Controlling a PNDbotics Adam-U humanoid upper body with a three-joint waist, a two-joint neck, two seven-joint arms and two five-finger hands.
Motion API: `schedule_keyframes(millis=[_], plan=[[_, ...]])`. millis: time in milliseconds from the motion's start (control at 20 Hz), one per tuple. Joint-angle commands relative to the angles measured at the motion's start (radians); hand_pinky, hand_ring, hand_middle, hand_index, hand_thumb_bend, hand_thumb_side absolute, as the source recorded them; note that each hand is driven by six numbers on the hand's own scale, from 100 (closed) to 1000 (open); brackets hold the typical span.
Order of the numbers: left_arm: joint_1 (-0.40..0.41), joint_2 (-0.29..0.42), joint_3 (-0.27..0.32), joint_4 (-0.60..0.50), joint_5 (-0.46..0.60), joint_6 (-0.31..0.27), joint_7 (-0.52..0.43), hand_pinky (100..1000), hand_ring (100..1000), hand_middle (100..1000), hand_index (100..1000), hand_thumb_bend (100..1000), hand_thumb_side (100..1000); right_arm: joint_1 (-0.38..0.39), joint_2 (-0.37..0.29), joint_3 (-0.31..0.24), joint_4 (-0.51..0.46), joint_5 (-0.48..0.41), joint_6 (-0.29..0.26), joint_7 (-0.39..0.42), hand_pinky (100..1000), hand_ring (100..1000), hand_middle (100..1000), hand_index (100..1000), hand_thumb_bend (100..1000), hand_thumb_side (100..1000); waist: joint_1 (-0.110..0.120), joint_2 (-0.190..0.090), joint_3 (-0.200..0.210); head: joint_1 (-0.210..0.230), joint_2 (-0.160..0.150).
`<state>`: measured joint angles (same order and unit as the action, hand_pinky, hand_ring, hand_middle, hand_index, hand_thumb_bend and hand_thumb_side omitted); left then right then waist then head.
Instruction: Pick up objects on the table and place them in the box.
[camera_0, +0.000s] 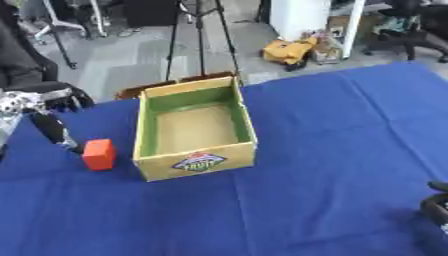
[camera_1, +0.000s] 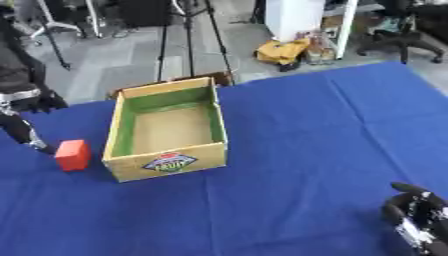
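An open cardboard box (camera_0: 194, 130) with green inner walls is set on the blue tablecloth (camera_0: 332, 150), and nothing is seen inside it. An orange block (camera_0: 99, 154) stands at the box's nine o'clock, just beside it. The left hand (camera_0: 52, 129) is held at the block's ten o'clock, fingers straight — nothing gripped. The right hand (camera_1: 418, 215) is seen at four o'clock — fingers relaxed, empty.

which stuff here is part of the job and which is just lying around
Part of the job:
- orange block on the blue cloth, left of the box
- open cardboard box, nothing seen inside
- left hand beside the block
- right hand, idle at lower right

Just lying about:
- tripod on the floor behind
- yellow thing on the floor
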<state>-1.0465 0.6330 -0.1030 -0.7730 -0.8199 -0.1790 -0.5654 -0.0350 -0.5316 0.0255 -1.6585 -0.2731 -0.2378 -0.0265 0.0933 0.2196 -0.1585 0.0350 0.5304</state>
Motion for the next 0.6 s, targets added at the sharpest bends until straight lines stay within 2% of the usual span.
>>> schedule_keyframes(millis=[50,600], plan=[[-0.016,0.017,0.019,0.001,-0.020,-0.005,0.020,739,750,752,832,780,100,-0.008,-0.014,-0.004,-0.009,0.017,-0.003,0.003,789,570,563,811,556,457,-0.003,-0.011,-0.001,0.005,-0.005],[-0.003,0.005,0.019,0.021,-0.037,-0.012,0.019,735,742,743,830,762,100,-0.014,-0.011,-0.003,-0.008,0.022,-0.003,0.005,789,571,562,811,557,458,-0.002,0.001,-0.007,0.007,-0.003]])
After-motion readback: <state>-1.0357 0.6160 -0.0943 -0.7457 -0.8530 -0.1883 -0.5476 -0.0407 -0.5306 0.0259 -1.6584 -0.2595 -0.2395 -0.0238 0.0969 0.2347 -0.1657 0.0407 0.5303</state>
